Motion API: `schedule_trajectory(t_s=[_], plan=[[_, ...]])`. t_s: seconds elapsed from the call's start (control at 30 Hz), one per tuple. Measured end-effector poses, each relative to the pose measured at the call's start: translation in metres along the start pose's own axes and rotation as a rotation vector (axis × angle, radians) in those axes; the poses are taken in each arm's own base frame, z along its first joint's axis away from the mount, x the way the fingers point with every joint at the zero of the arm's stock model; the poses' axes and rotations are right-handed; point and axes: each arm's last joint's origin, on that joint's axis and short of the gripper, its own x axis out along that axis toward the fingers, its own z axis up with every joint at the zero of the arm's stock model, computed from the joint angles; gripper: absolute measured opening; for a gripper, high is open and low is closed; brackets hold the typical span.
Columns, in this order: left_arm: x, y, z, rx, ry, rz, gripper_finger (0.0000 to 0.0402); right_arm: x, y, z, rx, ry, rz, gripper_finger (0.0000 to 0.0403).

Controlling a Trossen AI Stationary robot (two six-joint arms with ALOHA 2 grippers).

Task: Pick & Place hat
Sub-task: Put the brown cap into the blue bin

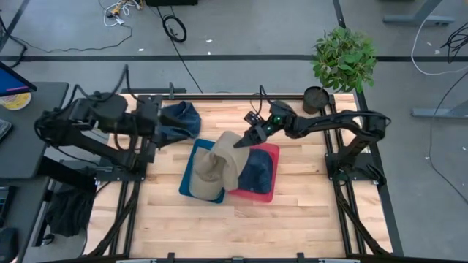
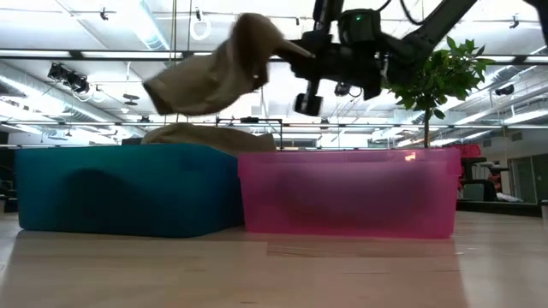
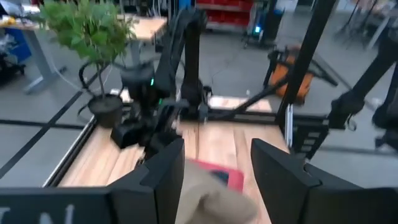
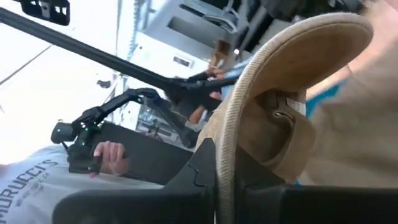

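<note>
The right gripper (image 1: 240, 142) hung above the middle of the wooden surface (image 1: 292, 212), its fingers clamped tight on the brim of a tan bucket hat (image 1: 221, 162). In the high view the hat draped down from that grip over the seam between a teal bin (image 1: 189, 175) and a pink bin (image 1: 272, 183), which stood side by side and touching. The low view showed the hat (image 2: 210, 77) lifted clear above both bins, with the right gripper (image 2: 287, 51) pinching its upper edge and the brim hanging down toward the teal bin (image 2: 120, 192). A second piece of tan fabric (image 2: 210, 137) poked above the teal bin's rim next to the pink bin (image 2: 347, 197). In the right wrist view the stitched brim of the hat (image 4: 298, 81) filled the frame, passing between the dark fingers (image 4: 205, 165). Beyond it a person in a light printed shirt (image 4: 37, 174) stood with a hand (image 4: 111, 152) on a small dark arm.

The left gripper (image 1: 155, 124) waited at the far left edge of the surface, just beside a dark blue hat (image 1: 179, 118) lying there. Its fingers (image 3: 165, 171) stood apart with nothing between them. A potted plant (image 1: 342, 62) stood at the far right corner. Dark blue cloth (image 1: 254, 172) lay inside the pink bin.
</note>
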Motion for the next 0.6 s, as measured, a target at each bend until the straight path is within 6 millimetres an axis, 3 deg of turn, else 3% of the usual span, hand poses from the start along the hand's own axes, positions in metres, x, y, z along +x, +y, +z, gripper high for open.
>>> schedule_trajectory(t_s=[0.3,0.6], plan=[[0.001,0.000,0.003,-0.026,-0.035,0.022,0.0188,0.038,-0.016,0.034,-0.067,0.175,0.119,0.0004],[0.000,0.002,0.003,-0.051,-0.042,0.066,0.0188,0.057,-0.044,0.044,-0.038,0.228,0.118,0.0004]])
